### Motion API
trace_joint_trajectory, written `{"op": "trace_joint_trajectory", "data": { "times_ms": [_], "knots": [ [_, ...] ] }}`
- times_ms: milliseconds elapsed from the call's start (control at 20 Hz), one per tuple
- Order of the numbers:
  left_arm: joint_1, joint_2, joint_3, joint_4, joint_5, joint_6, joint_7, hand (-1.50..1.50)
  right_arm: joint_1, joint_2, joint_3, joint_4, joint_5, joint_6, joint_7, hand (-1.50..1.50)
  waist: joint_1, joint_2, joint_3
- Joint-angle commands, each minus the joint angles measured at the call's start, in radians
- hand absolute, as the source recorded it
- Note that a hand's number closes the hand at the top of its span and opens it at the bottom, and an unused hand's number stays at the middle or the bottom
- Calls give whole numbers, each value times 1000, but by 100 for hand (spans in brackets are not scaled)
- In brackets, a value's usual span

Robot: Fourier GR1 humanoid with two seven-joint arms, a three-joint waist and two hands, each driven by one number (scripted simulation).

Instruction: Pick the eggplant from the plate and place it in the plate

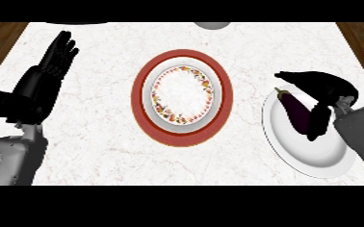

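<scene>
A dark purple eggplant point(293, 109) lies on the plain white plate point(295, 153) at the right of the counter. My right hand point(323, 90) hangs over that plate, its fingers and thumb curved down around the eggplant's right side. A white plate with a flowered rim point(183, 94) sits in the middle on a round red mat point(146, 120). At the left edge my left hand point(51, 66) rests open with its fingers pointing up.
A grey round object point(213, 25) shows partly at the counter's far edge. Brown wood point(13, 31) borders the marble top at both far corners.
</scene>
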Motion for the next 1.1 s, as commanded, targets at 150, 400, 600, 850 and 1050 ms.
{"op": "trace_joint_trajectory", "data": {
  "times_ms": [150, 400, 600, 850, 1050],
  "knots": [
    [-9, -37, 26, 12, -32, -7, -9, 0, 44, 60, -31, 66, 127, 12, -75, -150, -3, -1, 0],
    [6, -42, 25, -62, -56, -2, 54, 0, 4, 115, -45, 233, 202, -10, -178, -150, 4, 0, 0],
    [40, -19, 73, -58, -5, -83, 31, 0, 8, 154, -47, 286, 284, -41, -174, -150, 3, 0, 0],
    [-14, -43, 60, -7, -47, -63, 10, 0, -4, 181, -72, 421, 326, -180, -319, 150, 4, 3, 1],
    [-40, -50, 73, 46, -49, -57, -3, 0, -1, 191, -85, 357, 374, -356, -353, 150, -4, 3, 1]
  ]
}}
